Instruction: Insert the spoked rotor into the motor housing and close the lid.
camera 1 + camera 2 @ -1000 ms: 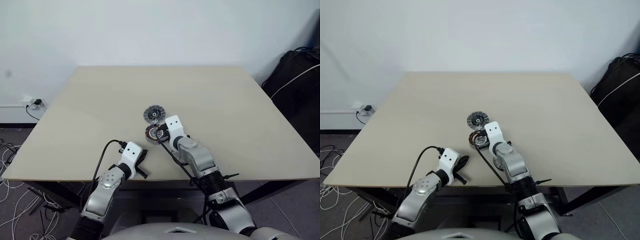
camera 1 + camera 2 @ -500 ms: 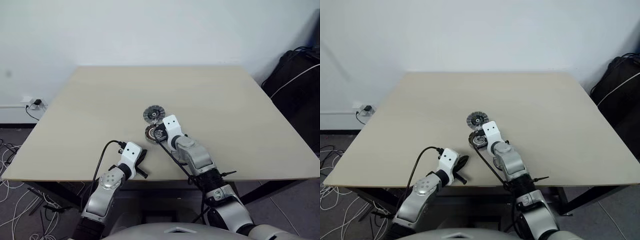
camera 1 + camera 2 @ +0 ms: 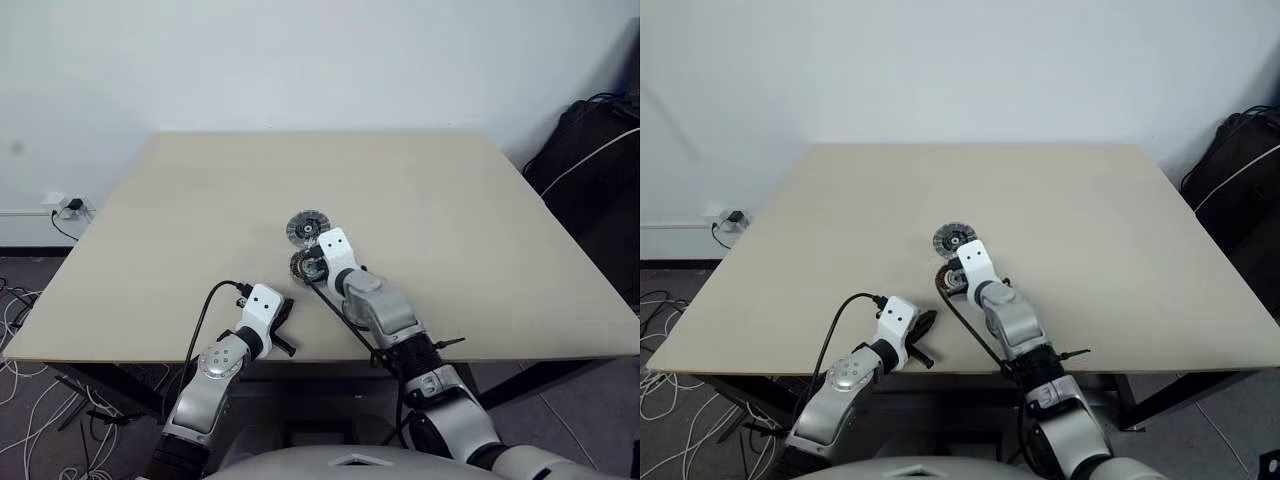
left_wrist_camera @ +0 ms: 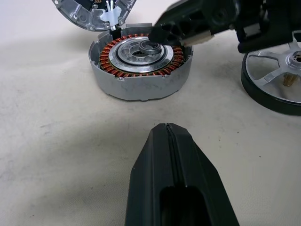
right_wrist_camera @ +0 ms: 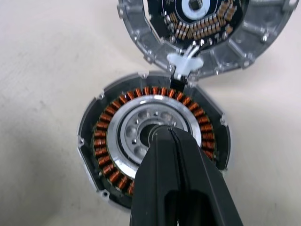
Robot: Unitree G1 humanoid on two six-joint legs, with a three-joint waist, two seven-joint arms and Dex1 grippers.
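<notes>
From the head views, the beige rectangular wooden table (image 3: 450, 230) carries one small round motor housing (image 3: 301, 265) with a copper-brown ring of windings, lying near the table's middle, and one round grey lid (image 3: 308, 227) with dark and silver radial segments lying touching it on the far side. The right gripper (image 3: 314, 266) sits directly over the housing, its black fingers pressed together with nothing pinched. The left gripper (image 3: 285, 330) rests near the table's front edge, well apart from the housing, its fingers likewise pressed together and empty.

In the left wrist view, the closed left gripper (image 4: 168, 129) points at the housing (image 4: 141, 70), which stands near but apart from it: a low grey metal cup, its rim ringed by orange-copper coils around a silver centre with a bore. The right gripper's dark fingers (image 4: 188, 28) reach in above the housing's silver centre. Just beside the housing lies one spoked rotor (image 4: 277, 75), a silver wheel with a dark rim, thin spokes and a central hub, flat on the table. The lid (image 4: 94, 12) lies at the housing's far edge.

In the right wrist view, the closed right gripper (image 5: 167, 132) has its tip at the central bore of the housing (image 5: 108, 141); whether it touches cannot be told. The lid (image 5: 141, 37) lies open-face up, showing rows of small copper-coloured components, joined to the housing by a white clip (image 5: 187, 63).
</notes>
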